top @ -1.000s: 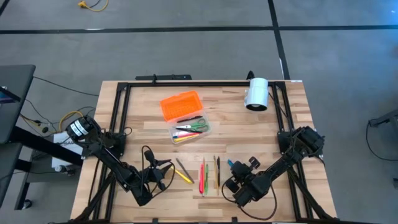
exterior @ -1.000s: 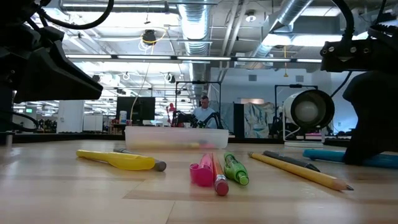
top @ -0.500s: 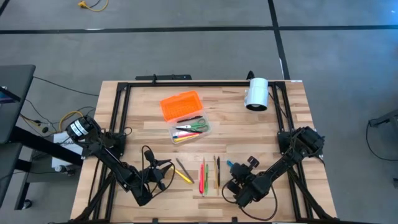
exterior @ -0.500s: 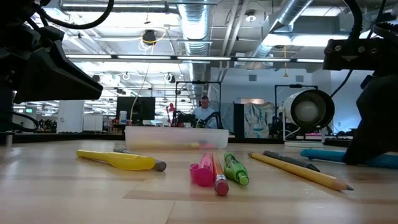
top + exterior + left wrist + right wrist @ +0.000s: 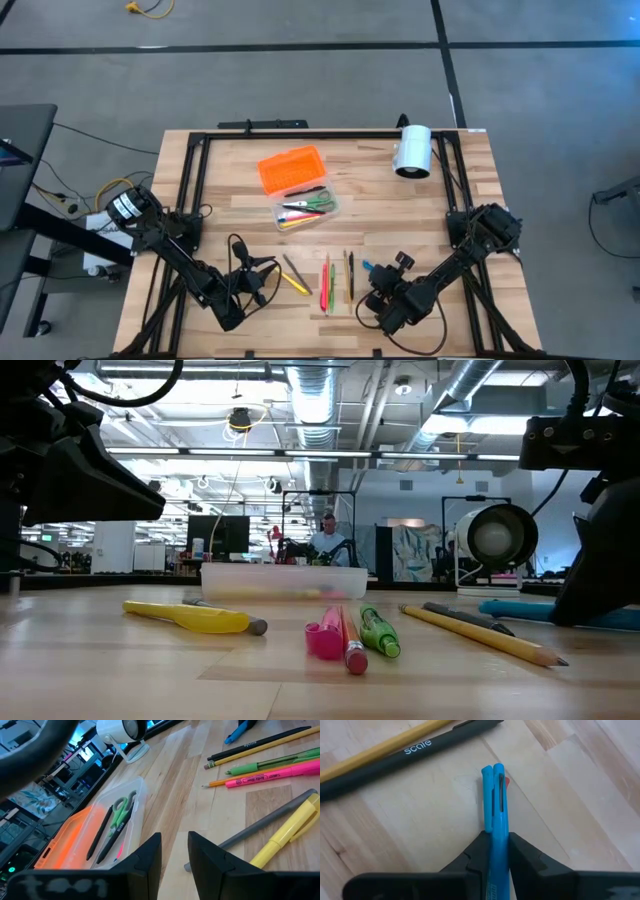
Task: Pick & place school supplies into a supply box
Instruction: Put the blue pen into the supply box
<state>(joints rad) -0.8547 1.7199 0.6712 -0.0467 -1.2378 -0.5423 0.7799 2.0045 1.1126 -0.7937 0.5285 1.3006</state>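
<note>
The supply box's clear base (image 5: 304, 209) holds green-handled scissors (image 5: 121, 807) and dark pens. Its orange lid (image 5: 291, 169) lies beside it on the far side. Loose supplies lie in a row on the table: a yellow marker (image 5: 296, 283), a pink highlighter (image 5: 324, 291), a green pen (image 5: 379, 630), a yellow pencil (image 5: 480, 634) and a black pen (image 5: 415, 751). My right gripper (image 5: 374, 287) is shut on a blue pen (image 5: 368, 267) right of the row. My left gripper (image 5: 175, 836) stands open near the yellow marker with nothing between its fingers. My right gripper pinches the blue pen's barrel (image 5: 495, 827) between its two fingers, coming slanting down from the near right. The pen sticks out ahead of the fingers, clip end (image 5: 494, 771) foremost. It lies almost level and low over the wood (image 5: 515, 608); I cannot tell whether it touches.
A white cylinder-shaped camera (image 5: 412, 150) stands at the far right. A black frame (image 5: 300, 135) runs along the far and side edges of the table. Bare wood lies between the row of supplies and the box.
My right gripper has rolled a little about its own line while staying over the same spot. The blue pen between its fingers has turned slightly with it.
</note>
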